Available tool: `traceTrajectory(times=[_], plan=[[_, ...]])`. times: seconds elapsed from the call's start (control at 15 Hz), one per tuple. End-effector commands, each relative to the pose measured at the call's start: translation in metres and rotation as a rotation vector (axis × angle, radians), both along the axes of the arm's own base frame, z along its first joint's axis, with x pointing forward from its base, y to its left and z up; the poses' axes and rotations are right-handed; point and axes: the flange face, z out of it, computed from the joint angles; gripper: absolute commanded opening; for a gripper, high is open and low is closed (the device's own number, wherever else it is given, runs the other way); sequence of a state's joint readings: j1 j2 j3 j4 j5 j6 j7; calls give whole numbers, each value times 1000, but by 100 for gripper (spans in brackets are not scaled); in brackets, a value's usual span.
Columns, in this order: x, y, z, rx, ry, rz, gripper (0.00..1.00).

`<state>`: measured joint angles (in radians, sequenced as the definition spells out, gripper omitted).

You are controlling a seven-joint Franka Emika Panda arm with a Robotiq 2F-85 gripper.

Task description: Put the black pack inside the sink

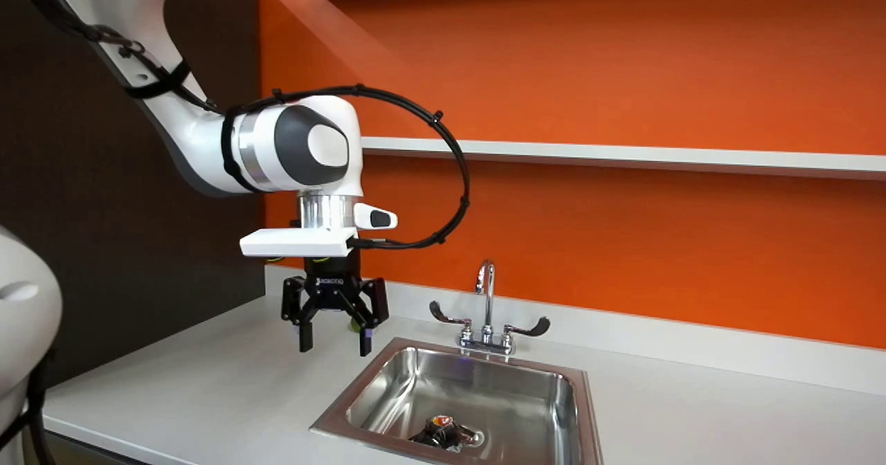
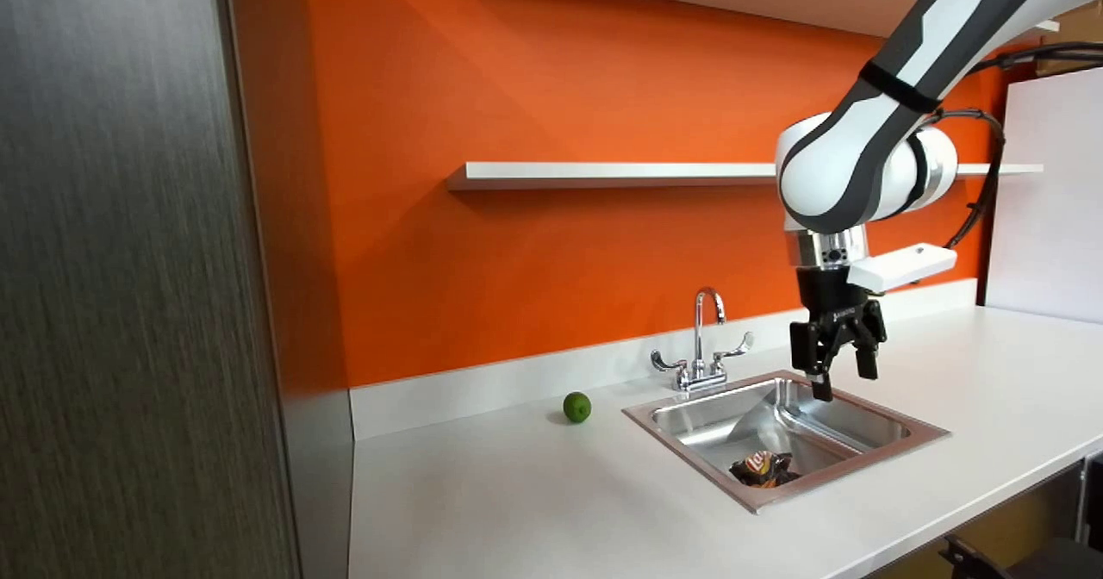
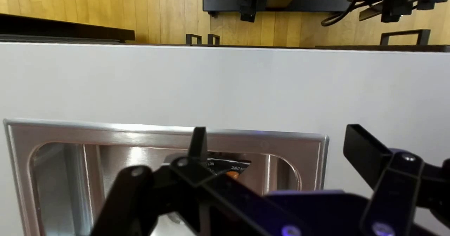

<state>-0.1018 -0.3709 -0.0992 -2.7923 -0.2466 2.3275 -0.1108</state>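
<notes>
The crumpled black packet with reddish markings (image 2: 764, 469) lies inside the rectangular stainless steel sink (image 1: 363, 385), lower than the black two-fingered end effector (image 1: 335, 340); placement looks finished; it hangs above the white table (image 1: 173, 396), spread wide and holding nothing, presumably to leave the packet undisturbed.

The sink (image 3: 105, 134) is of shiny steel, the faucet (image 1: 488, 320) of polished chrome; the black pack (image 2: 763, 469) looks crinkled, like glossy plastic; the floor (image 3: 168, 14) is wooden.

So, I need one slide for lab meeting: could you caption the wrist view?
Wrist view: the open gripper partly hides the black pack lying in the sink.
</notes>
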Motion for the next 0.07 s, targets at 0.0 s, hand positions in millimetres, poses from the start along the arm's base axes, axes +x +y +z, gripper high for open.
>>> traceTrajectory(times=[0.0], plan=[[0,0,1,0,1,0,100]])
